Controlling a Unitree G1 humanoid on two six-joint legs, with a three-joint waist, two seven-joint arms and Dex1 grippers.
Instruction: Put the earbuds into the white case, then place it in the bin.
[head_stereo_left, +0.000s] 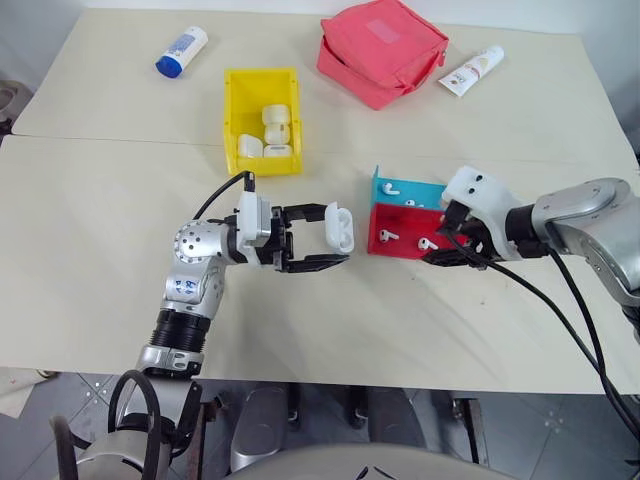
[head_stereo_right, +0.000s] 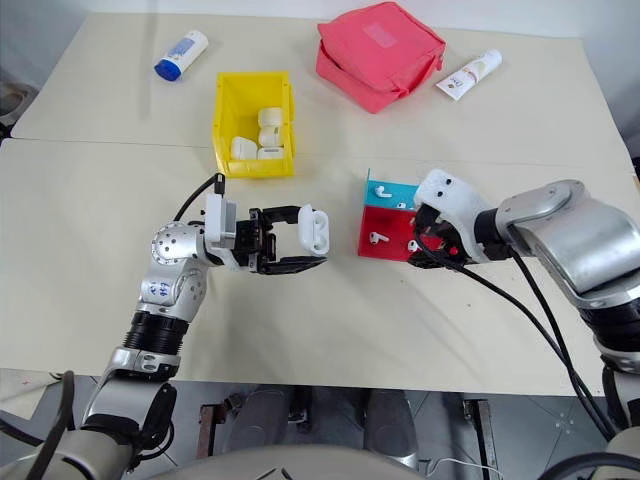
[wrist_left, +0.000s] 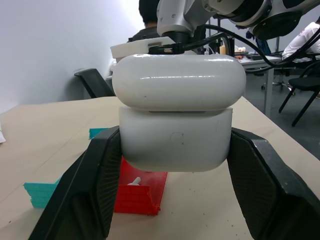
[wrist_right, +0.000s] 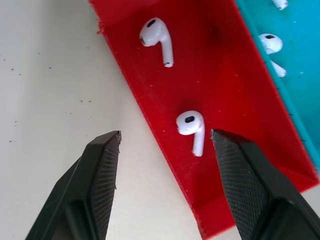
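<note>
The left pincer (head_stereo_left: 318, 238) is pinching the white case (head_stereo_left: 340, 227) between its two black fingers, holding it above the desk (head_stereo_left: 120, 290). The case's lid is flipped wide open, its two earbud wells showing.

The right pincer (wrist_right: 165, 145) is spread, its two fingers pointing steeply down at the near edge of the red tray (wrist_right: 215, 75). One finger hangs over bare desk just outside the tray wall, the other over the tray's floor. Between the fingers, nearer the one over the tray, lies one of the earbuds (wrist_right: 191, 126), untouched. A second earbud (wrist_right: 156, 36) lies further along the tray, beyond the fingertips.

The blue tray (head_stereo_left: 405, 188) sits touching the red one on its far side from the right pincer and holds more earbuds.

The bin (head_stereo_left: 262, 120) stands well beyond the left pincer, towards the far side of the desk, with several white cases inside it. Further off lie a red pouch (head_stereo_left: 382, 50), a white tube (head_stereo_left: 472, 70) and a blue-capped bottle (head_stereo_left: 181, 51).
</note>
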